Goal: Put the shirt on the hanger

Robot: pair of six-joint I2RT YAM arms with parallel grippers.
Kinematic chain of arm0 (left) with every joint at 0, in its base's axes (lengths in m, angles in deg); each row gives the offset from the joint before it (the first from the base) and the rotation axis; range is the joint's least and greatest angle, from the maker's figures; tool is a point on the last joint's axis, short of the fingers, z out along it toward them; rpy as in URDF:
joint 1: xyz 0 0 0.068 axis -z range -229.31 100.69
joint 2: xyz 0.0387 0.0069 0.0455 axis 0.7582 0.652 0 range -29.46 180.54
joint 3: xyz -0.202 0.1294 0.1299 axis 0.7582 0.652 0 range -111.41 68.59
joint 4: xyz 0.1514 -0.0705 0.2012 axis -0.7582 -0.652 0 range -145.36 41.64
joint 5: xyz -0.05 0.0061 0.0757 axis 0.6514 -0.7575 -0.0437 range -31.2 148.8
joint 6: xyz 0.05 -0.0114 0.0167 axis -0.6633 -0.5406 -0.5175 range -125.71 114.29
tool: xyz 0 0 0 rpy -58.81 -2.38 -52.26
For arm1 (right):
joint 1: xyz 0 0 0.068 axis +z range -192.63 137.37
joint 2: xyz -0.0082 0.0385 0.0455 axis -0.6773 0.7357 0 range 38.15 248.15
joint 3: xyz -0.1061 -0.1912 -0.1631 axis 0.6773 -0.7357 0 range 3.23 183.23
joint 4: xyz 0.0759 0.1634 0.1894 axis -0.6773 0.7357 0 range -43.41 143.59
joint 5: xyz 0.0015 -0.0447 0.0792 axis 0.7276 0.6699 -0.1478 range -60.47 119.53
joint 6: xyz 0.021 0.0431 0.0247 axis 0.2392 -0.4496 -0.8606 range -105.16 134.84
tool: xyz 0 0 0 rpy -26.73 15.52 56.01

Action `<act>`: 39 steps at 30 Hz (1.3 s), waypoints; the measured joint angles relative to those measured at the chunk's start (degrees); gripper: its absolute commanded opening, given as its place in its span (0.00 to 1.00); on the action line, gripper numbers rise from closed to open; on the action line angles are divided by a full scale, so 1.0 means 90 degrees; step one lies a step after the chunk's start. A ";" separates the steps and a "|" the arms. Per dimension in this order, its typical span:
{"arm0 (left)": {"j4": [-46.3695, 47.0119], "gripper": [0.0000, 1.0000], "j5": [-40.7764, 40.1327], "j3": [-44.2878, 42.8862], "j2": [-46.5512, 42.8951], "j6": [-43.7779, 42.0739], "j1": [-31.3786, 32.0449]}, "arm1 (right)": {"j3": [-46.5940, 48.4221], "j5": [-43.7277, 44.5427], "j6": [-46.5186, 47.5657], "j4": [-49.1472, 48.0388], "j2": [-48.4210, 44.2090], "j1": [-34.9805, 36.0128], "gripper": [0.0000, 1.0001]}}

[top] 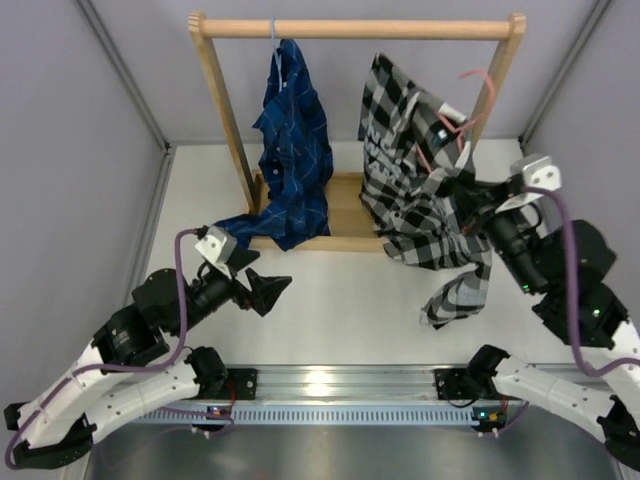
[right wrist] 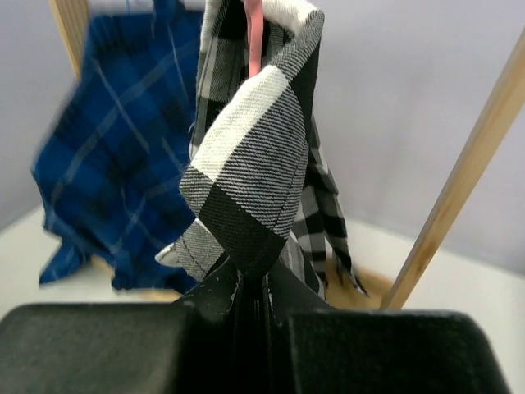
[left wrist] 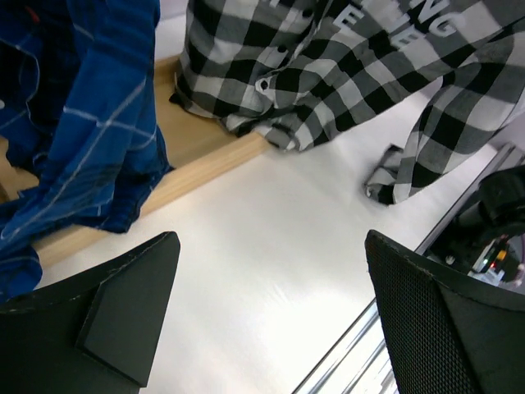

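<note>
The black-and-white checked shirt hangs in front of the right half of the wooden rack, its hem and one sleeve trailing onto the table. The pink wire hanger pokes out of the shirt's top, its hook below the rod and apart from it. My right gripper is shut on a fold of the shirt, and the pink hanger wire rises behind that fold. My left gripper hovers open high over the table, left of the shirt, with nothing between its fingers.
A dark blue shirt hangs from a light blue hanger on the rack's rod, its tail on the wooden base. In the left wrist view that blue shirt and the base are near. A metal rail runs along the near edge.
</note>
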 measured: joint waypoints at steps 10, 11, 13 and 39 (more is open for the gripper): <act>-0.0209 0.98 -0.1173 0.0226 -0.0231 0.0027 -0.0092 | -0.1734 0.0134 -0.1035 -0.0347 0.0471 -0.0056 0.00; -0.0221 0.98 -0.1450 0.0226 -0.0248 0.0080 -0.0180 | -0.1472 0.0158 -0.1103 -0.0325 0.0772 -0.0087 0.00; -0.0333 0.98 -0.2115 0.0206 -0.0260 0.0226 -0.0442 | -0.0947 0.0221 -0.1200 -0.0350 0.1299 -0.0138 0.00; -0.0070 0.98 0.0151 0.0792 -0.0078 0.0784 -0.6720 | 0.2616 0.0328 -0.2154 0.0865 0.4197 -0.1617 0.00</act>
